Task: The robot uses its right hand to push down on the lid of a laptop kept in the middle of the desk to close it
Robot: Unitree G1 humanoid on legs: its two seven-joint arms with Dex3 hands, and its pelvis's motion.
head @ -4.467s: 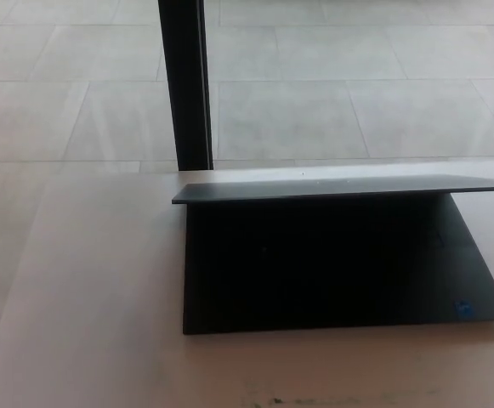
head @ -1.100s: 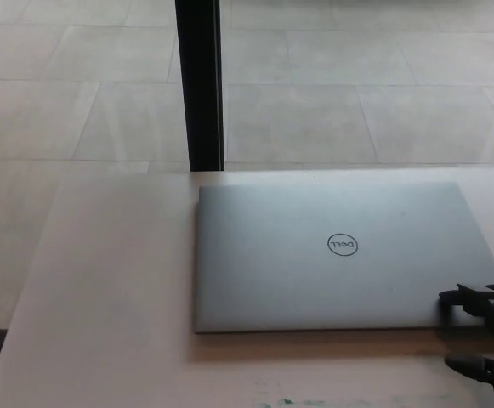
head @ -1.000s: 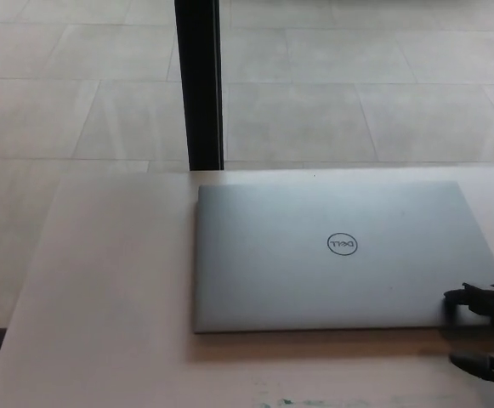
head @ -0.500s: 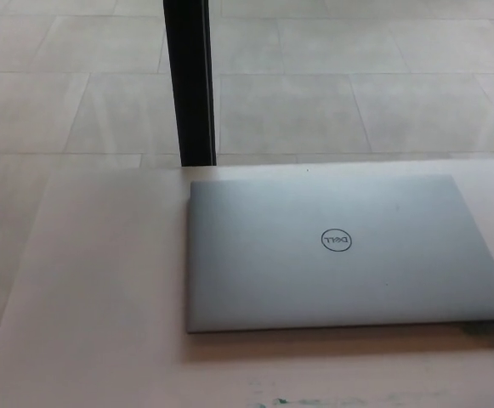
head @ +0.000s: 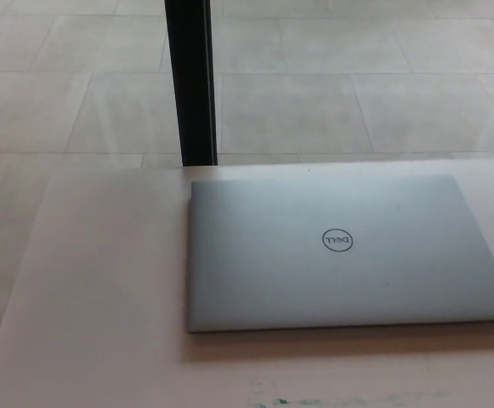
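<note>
Silver-grey laptop lies flat on the pale desk, roughly central and slightly toward the robot's right, its lid fully down against the base. The round logo faces up at the centre of the lid. No gap shows along the near edge — the closing step reads as complete. Neither robot hand appears in the head view, so the state of the fingers cannot be told. Behind the desk stands a black post against a tiled floor. Judgement: nothing remains of the task — at most, confirming the lid is seated.
</note>
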